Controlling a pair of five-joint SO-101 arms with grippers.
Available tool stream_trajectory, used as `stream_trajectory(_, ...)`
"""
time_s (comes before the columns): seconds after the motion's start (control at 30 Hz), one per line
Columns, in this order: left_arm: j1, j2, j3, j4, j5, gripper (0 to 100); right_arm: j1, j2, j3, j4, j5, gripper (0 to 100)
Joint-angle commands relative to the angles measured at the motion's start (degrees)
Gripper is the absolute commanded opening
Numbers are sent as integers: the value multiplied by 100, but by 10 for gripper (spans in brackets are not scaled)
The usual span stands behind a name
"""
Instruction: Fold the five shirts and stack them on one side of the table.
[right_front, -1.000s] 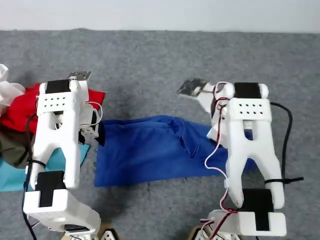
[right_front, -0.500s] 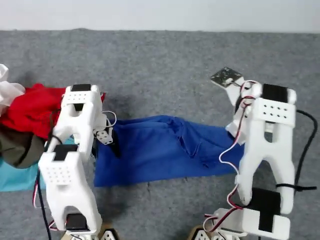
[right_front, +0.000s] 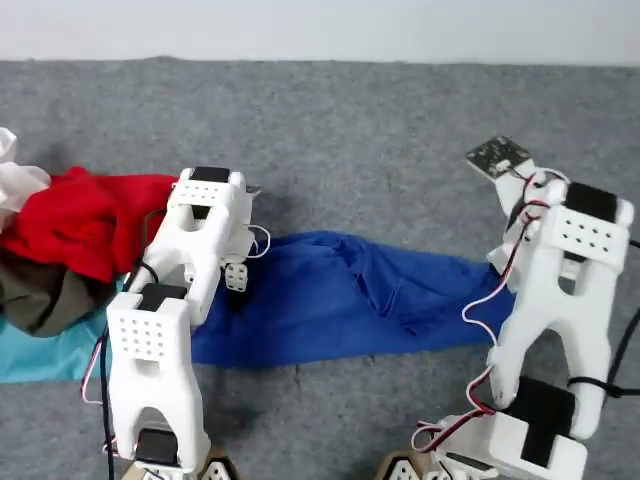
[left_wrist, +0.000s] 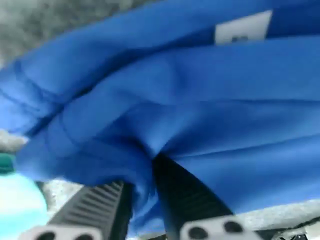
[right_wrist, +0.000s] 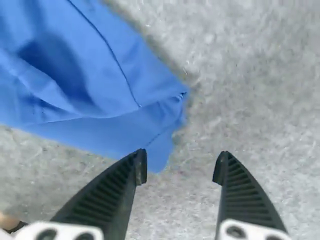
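1. Two arms stand side by side at the near edge of the grey surface (right_front: 350, 120), and I watch both from the high view.
2. My left arm (right_front: 165, 320) stretches away from its base, with its wrist tipped down over the left end of the blue shirt (right_front: 350, 295).
3. On that arm, the left tool (left_wrist: 142, 195) is narrow. Its fingers pinch a fold of the blue fabric between them, which I see close up in the left wrist view.
4. My right arm (right_front: 560, 290) leans out toward the right end of the same shirt, wrist angled down.
5. Its right tool (right_wrist: 181, 160) is wide and holds nothing. The tips hang over bare grey surface, just beside the shirt's corner.
6. The blue shirt lies rumpled and stretched across the middle of the surface, between the two arms.
7. At the far left I see a heap: a red shirt (right_front: 90, 215) on top, a dark olive garment (right_front: 40, 295) below it, a teal shirt (right_front: 40, 355) nearest me, and a white garment (right_front: 15, 180) at the edge.
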Motion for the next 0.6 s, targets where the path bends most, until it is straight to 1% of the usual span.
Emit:
stream_trajectory(0.0,-149,158,57,141,-114,12,356,-66,220,-312,70,231)
stream_trajectory(0.1,-308,-237,66,141,-114,12,734,-66,422,-409,79,231)
stream_trajectory(0.17,-387,-747,57,141,-185,12,998,-66,484,-418,97,231)
stream_trajectory(0.3,-360,-2022,57,141,-853,12,1437,-66,659,-382,703,231)
stream_trajectory(0.4,-378,-2760,48,132,-1204,12,1701,-66,782,-435,897,231)
stream_trajectory(0.47,-360,-2998,48,132,-1301,12,1815,-66,809,-444,897,231)
stream_trajectory(0.57,-211,-3007,40,132,-1301,13,1851,-66,818,-444,897,231)
